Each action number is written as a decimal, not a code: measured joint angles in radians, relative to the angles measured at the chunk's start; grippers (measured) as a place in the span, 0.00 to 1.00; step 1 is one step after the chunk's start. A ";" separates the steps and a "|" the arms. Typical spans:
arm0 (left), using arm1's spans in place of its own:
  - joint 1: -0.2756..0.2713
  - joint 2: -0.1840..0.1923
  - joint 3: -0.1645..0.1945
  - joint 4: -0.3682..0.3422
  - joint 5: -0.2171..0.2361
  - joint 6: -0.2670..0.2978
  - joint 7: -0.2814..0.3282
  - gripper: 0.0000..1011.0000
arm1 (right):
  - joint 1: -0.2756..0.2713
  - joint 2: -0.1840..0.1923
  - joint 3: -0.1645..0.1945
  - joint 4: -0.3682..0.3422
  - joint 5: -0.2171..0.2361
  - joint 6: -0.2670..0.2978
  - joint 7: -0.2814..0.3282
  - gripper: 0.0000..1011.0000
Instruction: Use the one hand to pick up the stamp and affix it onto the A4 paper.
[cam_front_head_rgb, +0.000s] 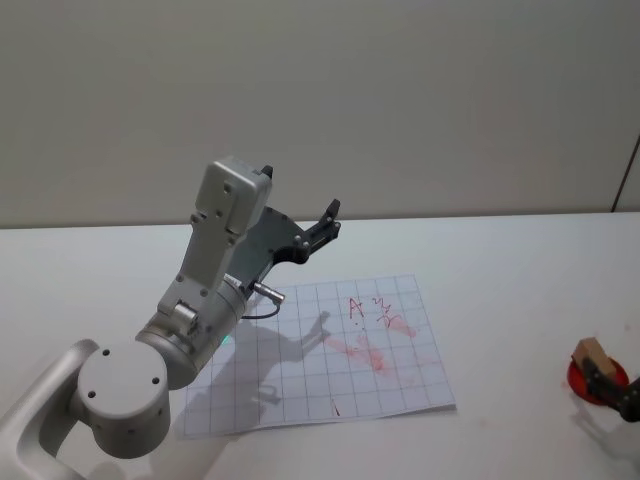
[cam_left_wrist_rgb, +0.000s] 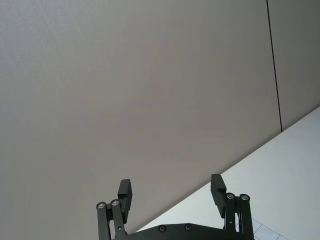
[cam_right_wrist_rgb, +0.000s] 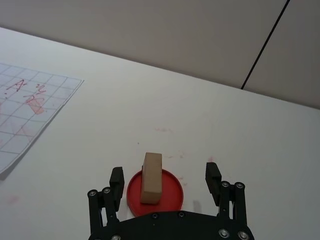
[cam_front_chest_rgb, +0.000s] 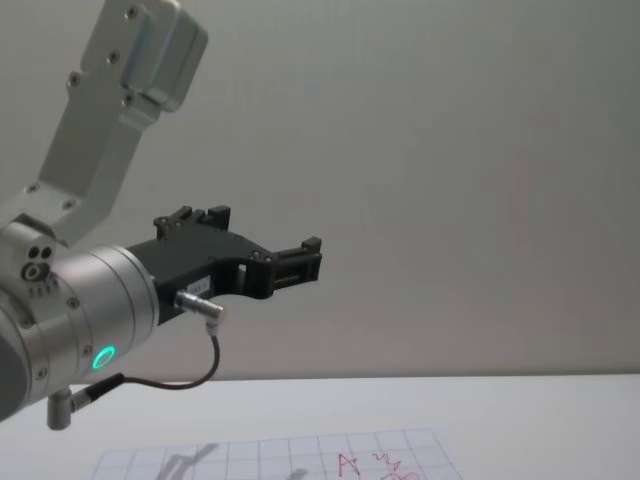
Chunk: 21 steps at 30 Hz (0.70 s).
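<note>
Currently the right gripper (cam_right_wrist_rgb: 165, 172) is spread wide, low over the worktop (cam_right_wrist_rgb: 100, 105), with its fingers standing either side of the stamp (cam_right_wrist_rgb: 151, 177) and not touching it. The stamp, a tan block, stands upright on a round red ink pad (cam_right_wrist_rgb: 172, 192) at the robot's right. It is well apart from the A4 paper (cam_right_wrist_rgb: 27, 112), which lies flat toward the middle with red marks and a pinkish imprint on its grid. The step in hand looks like the grasp. To do it well, I would centre first: the block sits nearer one finger than the other, so closing as things stand may nudge or tip it on the pad. Its broad faces seem turned toward the fingers, which should give a firm hold. Grip it low enough to keep it square, then lift straight up so the inked face comes off clean and the pad is not dragged. The left gripper (cam_left_wrist_rgb: 170, 185), fingers apart and holding nothing, is raised above the paper and aimed toward the wall; it seems idle
</note>
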 joint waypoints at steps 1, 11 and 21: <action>0.000 0.000 0.000 0.000 0.000 0.000 0.000 0.99 | 0.005 -0.003 -0.002 0.006 -0.005 0.007 0.003 0.99; 0.000 0.000 0.000 0.000 0.000 0.000 0.000 0.99 | 0.046 -0.029 -0.016 0.052 -0.041 0.042 0.030 0.99; 0.000 0.000 0.000 0.000 0.000 0.000 0.000 0.99 | 0.092 -0.057 -0.031 0.096 -0.076 0.061 0.060 0.95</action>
